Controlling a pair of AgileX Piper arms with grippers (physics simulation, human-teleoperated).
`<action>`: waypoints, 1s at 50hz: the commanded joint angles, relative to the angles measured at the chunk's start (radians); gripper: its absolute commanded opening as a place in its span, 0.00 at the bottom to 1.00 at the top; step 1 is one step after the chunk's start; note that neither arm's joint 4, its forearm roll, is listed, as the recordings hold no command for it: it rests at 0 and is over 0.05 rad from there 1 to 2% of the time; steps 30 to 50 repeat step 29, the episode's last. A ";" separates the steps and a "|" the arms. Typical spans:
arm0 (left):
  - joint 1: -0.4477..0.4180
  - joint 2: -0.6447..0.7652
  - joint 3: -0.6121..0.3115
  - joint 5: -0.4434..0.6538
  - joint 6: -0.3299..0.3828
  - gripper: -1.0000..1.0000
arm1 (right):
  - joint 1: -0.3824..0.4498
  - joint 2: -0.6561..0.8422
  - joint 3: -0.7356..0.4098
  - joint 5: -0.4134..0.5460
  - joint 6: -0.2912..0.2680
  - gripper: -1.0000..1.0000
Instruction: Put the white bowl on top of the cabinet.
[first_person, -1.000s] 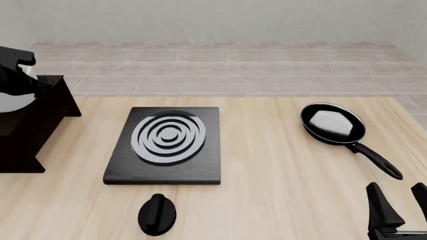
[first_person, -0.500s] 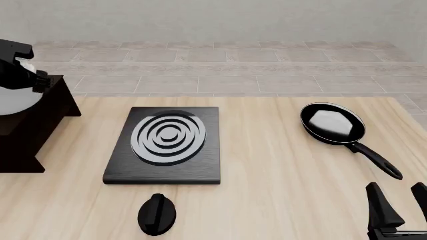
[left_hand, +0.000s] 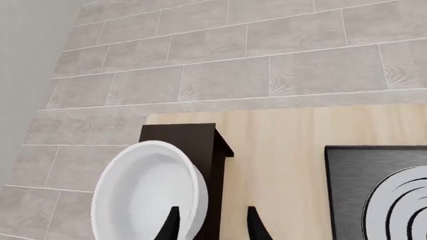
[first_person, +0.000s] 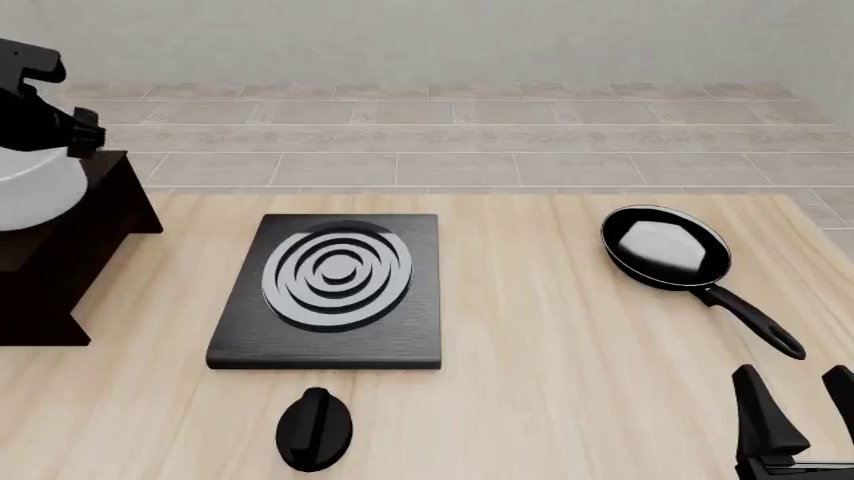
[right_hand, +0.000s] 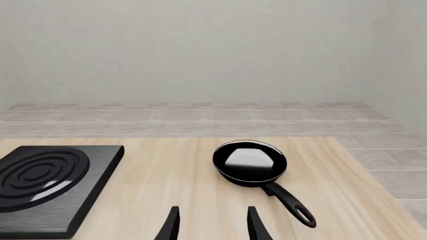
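Observation:
The white bowl (first_person: 30, 192) rests on the flat top of the dark cabinet (first_person: 80, 250) at the table's far left. In the left wrist view the bowl (left_hand: 143, 195) covers most of the cabinet top (left_hand: 190, 140). My left gripper (first_person: 60, 140) is open and empty, just above the bowl's right rim; its fingertips (left_hand: 172, 225) show apart in the wrist view, clear of the bowl. My right gripper (first_person: 801, 420) is open and empty low at the table's front right corner, also shown in the right wrist view (right_hand: 212, 225).
A flat black stove plate (first_person: 334, 290) with grey rings lies mid-table. A black frying pan (first_person: 665, 247) with a white patch lies at the right, handle toward the front. A small black knobbed lid-like object (first_person: 314, 428) sits near the front edge.
My left arm has risen up and away from the bowl, which stays on the cabinet top and shows more. The right arm has not moved.

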 joint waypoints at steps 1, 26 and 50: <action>-0.068 -0.159 0.144 -0.035 -0.023 1.00 | 0.000 0.000 0.000 0.000 0.000 1.00; -0.289 -0.493 0.354 -0.075 -0.142 1.00 | 0.000 0.000 0.000 0.000 0.000 1.00; -0.335 -0.559 0.386 -0.071 -0.158 1.00 | 0.000 0.000 0.000 0.000 0.000 1.00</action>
